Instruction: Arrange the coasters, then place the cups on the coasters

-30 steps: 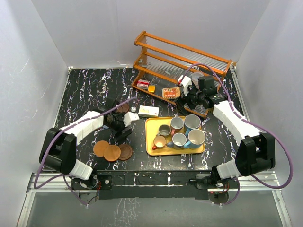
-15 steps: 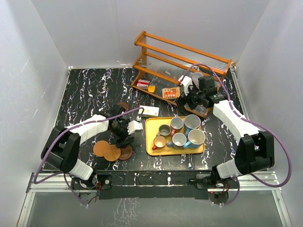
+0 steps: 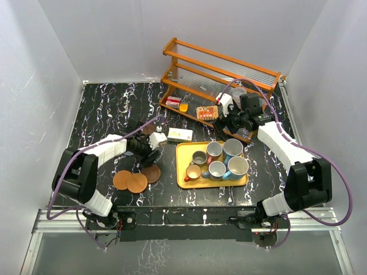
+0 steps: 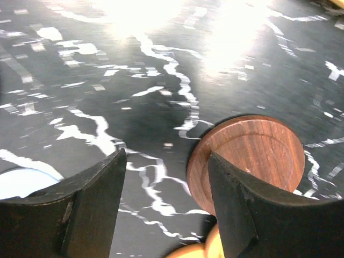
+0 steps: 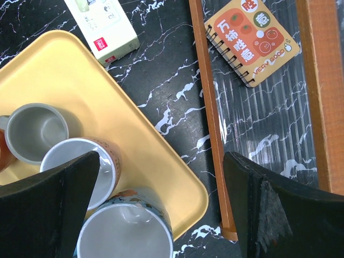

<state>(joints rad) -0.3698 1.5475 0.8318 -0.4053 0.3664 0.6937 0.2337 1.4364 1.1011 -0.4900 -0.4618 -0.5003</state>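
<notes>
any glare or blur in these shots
left wrist: white glare washes out the table at top, dark brown coaster fairly sharp, near fingers soft; right wrist: crisp, no glare on the yellow tray; top external: even light, faint shadows.

Black-fingered left hand [image 4: 166,177] and right hand [image 5: 161,180] tip white-shelled, black-jointed arms [image 3: 281,143] trailing purple cables [image 3: 245,79].

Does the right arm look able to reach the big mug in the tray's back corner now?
Probably yes. The right gripper, its fingers open, hangs close to the big mug, and nothing lies between them; a neighbouring mug stands close on one side.
</notes>
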